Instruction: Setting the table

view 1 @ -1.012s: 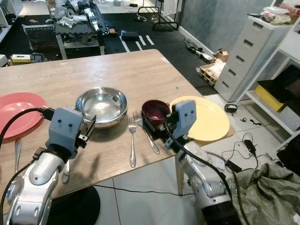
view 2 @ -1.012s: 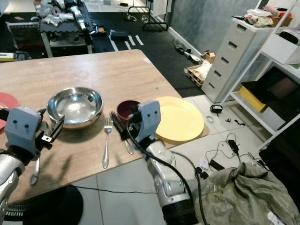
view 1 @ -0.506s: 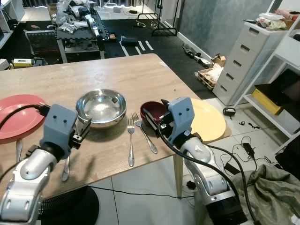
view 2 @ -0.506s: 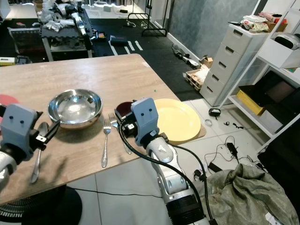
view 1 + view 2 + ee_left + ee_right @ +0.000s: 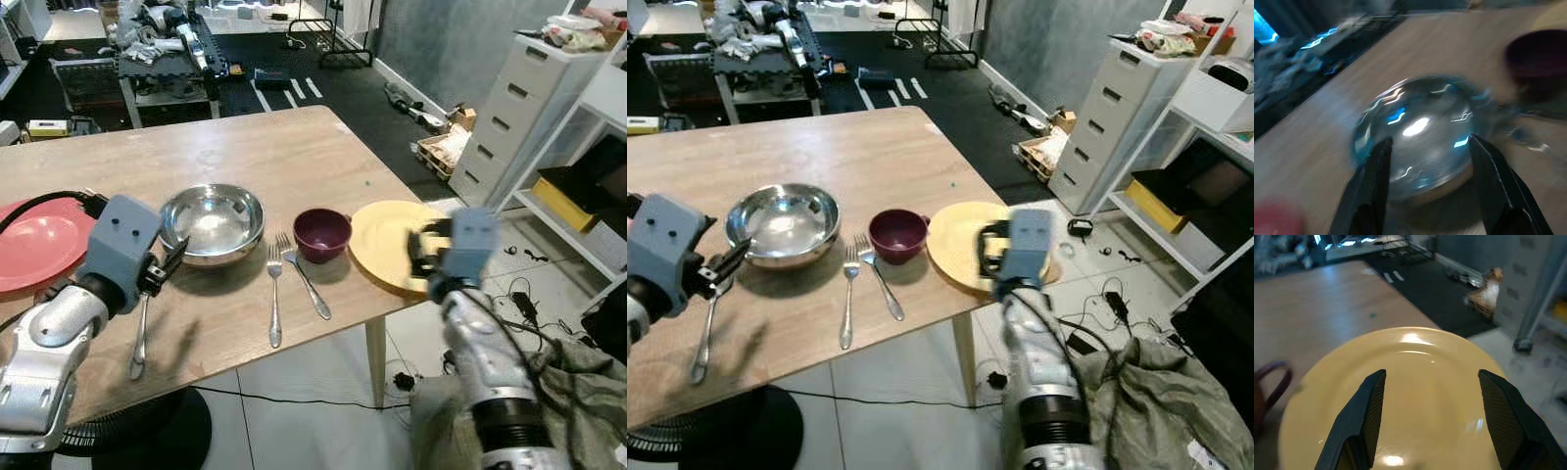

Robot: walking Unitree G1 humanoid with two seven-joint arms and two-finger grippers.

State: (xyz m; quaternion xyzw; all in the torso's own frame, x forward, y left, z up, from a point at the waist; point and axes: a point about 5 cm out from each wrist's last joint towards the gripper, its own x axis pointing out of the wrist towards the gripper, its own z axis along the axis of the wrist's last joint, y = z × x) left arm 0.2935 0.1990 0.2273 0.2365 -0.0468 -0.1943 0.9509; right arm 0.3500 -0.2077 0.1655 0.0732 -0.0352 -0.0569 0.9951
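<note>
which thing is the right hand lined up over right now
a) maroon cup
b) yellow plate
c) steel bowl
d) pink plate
b: the right hand has its open fingers spread over the yellow plate at the table's corner, while the maroon cup sits apart to its left.

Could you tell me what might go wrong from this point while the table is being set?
The yellow plate hangs partly over the table's edge, and the right gripper is open just over it; a clumsy nudge could tip it off. The left gripper, open, points at the metal bowl with a spoon lying just below it, so a low sweep may knock the spoon. The purple cup sits close to the two forks.
</note>
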